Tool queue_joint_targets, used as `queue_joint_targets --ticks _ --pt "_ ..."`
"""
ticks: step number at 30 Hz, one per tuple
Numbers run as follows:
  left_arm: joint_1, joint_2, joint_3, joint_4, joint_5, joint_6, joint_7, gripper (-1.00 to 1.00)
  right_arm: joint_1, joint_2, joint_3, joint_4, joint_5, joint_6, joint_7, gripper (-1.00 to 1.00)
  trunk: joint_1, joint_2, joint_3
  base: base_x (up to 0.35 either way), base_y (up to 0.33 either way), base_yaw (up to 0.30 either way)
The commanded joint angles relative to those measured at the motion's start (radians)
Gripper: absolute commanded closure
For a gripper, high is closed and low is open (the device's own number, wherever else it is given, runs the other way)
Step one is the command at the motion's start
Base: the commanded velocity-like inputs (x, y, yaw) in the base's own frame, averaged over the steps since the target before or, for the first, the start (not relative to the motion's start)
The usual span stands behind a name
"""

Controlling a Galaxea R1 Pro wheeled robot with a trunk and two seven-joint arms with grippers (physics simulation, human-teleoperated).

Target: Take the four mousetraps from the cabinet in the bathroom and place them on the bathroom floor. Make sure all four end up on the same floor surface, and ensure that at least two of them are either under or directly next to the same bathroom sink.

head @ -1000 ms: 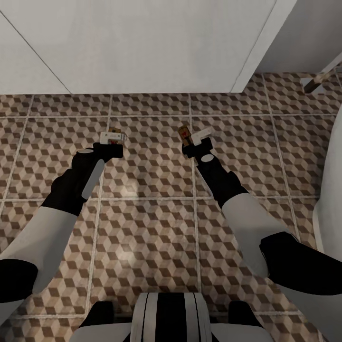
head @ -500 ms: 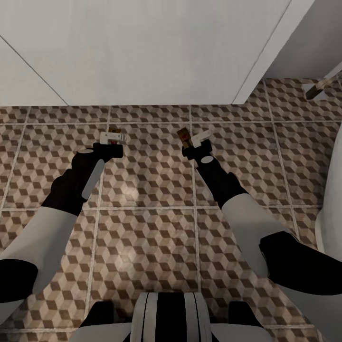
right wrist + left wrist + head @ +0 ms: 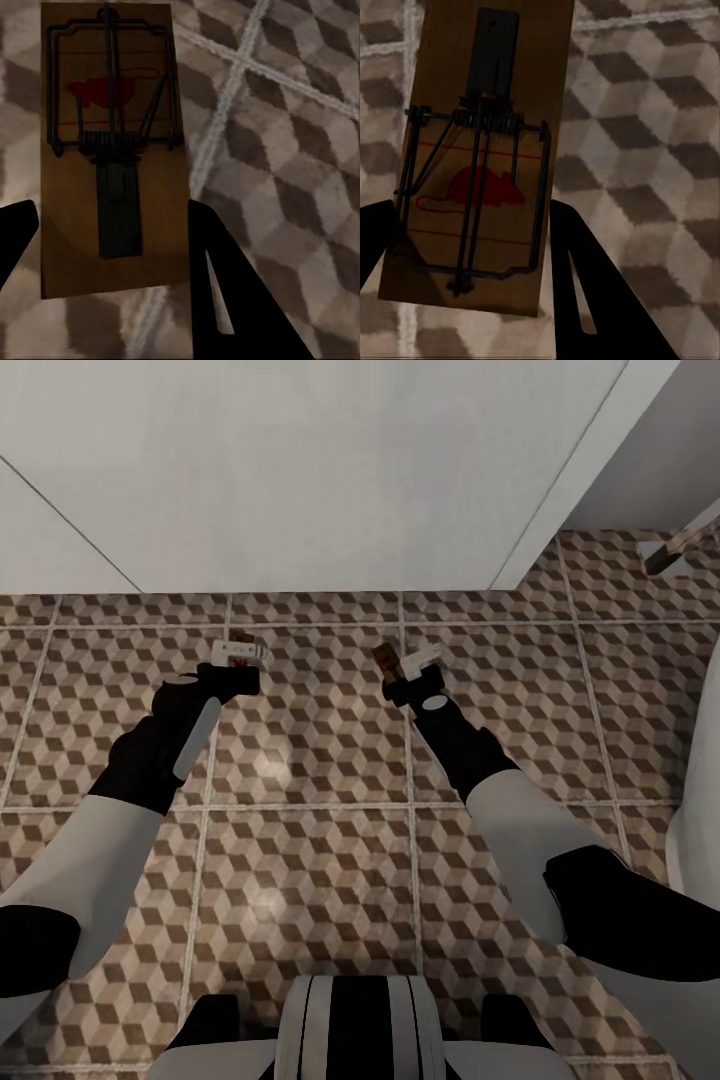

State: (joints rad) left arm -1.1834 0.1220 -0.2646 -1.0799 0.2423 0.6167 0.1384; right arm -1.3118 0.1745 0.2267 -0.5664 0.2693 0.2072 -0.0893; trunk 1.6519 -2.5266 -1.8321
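Both arms are reaching forward over the bathroom floor (image 3: 320, 760), toward the plain white front of the sink vanity (image 3: 300, 470) that is standing at twelve o'clock in the head view.

The left gripper (image 3: 238, 651) is sitting at about ten o'clock from the middle of the head view, and it is clamping a mousetrap (image 3: 240, 638) between its fingers. In the left wrist view this mousetrap (image 3: 480, 157) is showing as a brown wooden board with a dark spring bar and a red mouse print, with a dark finger (image 3: 585, 285) pressing each long edge and the cube-patterned tiles (image 3: 652, 135) lying behind it.

The right gripper (image 3: 408, 660) is sitting between one and two o'clock, and it is gripping a second mousetrap (image 3: 385, 656), which is tilting toward eleven o'clock. In the right wrist view that board (image 3: 112, 150) is being held likewise, a dark finger (image 3: 217, 285) touching its edge on each side.

Both traps are hanging near the vanity's foot, apart from each other.

A white fixture (image 3: 700, 790) is curving in at three o'clock.
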Motion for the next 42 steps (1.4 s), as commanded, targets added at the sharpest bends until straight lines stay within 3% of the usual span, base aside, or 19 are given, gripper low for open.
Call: queue_joint_targets --ticks 1,7,11,17,30,33,36,42 --pt "0.000 -0.005 -0.004 0.019 0.011 0.002 0.003 1.00 -0.001 0.000 0.003 0.007 0.007 0.008 0.001 1.00 0.000 0.000 -0.001 0.001 0.000 0.000" --pt "0.000 -0.045 -0.004 0.077 0.027 -0.004 -0.015 1.00 -0.001 0.000 0.003 0.009 0.005 0.008 0.003 1.00 0.000 0.000 -0.001 0.000 0.000 0.000" --pt "0.000 -0.057 -0.004 0.138 0.030 -0.046 -0.023 1.00 -0.001 0.000 0.003 0.010 -0.045 0.008 0.004 1.00 0.000 0.000 -0.001 0.000 0.000 0.000" --pt "0.001 -0.062 -0.004 0.158 0.031 -0.068 -0.025 1.00 -0.001 0.000 0.004 0.011 -0.093 0.008 0.005 1.00 0.000 0.000 -0.001 0.000 0.000 0.000" --pt "0.002 -0.062 -0.004 0.153 0.031 -0.072 -0.025 1.00 -0.001 0.000 0.006 0.010 -0.108 0.008 0.032 1.00 0.000 0.000 -0.001 0.000 0.000 0.000" --pt "0.002 -0.062 -0.004 0.151 0.031 -0.072 -0.025 1.00 -0.001 0.000 0.006 0.010 -0.127 0.008 0.052 1.00 0.000 0.000 -0.001 0.000 0.000 0.000" --pt "0.002 -0.062 -0.004 0.150 0.031 -0.072 -0.031 1.00 -0.001 0.000 0.006 0.010 -0.171 0.008 0.067 1.00 0.000 0.000 -0.001 0.000 0.000 0.000" --pt "0.002 -0.062 -0.004 0.148 0.030 -0.072 -0.080 1.00 -0.001 0.000 0.006 0.011 -0.197 0.008 0.072 1.00 0.000 0.000 -0.001 0.000 0.000 0.000"
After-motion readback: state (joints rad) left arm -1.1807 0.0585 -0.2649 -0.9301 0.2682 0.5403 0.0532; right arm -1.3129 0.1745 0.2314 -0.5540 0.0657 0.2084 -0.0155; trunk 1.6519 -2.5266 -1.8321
